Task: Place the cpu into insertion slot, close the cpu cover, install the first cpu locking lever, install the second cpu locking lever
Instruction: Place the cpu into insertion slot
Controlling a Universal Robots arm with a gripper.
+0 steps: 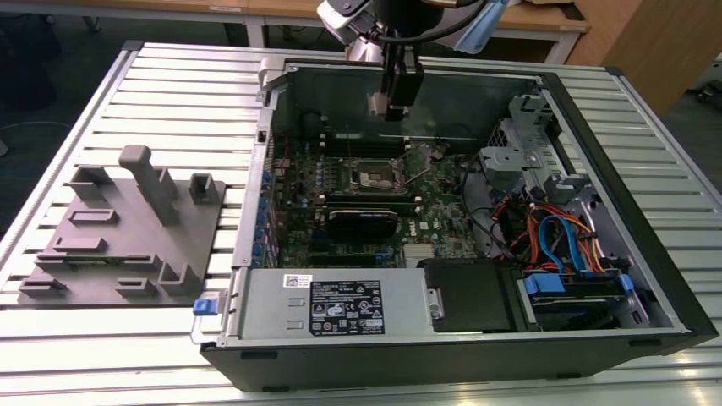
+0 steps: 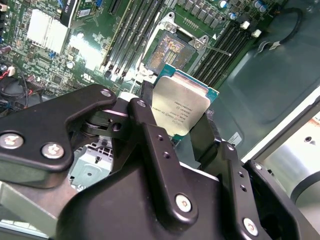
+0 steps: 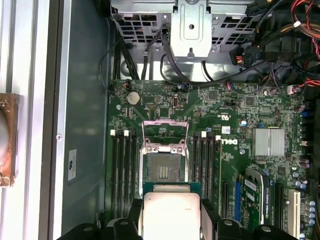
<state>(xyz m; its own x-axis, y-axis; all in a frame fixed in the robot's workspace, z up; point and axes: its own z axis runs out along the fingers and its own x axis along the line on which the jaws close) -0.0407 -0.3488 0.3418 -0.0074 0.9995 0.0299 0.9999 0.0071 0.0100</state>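
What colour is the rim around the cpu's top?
Green; the cpu shows best in the second wrist view.

Bright, even light falls on the table (image 1: pixel 169 76) in the exterior view, while the case (image 1: pixel 451 101) interior sits in shade. Glare bleaches the cpu (image 3: pixel 171 215) top in the first wrist view and blooms white on the motherboard (image 2: pixel 84 50) in the second wrist view.

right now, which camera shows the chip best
The second wrist view: the chip faces the camera, silver top and green edge plain, clamped in the pincer, with the open socket behind it. The first wrist view shows the chip cut off at the picture's edge. In the exterior view I cannot make it out under the pincer.
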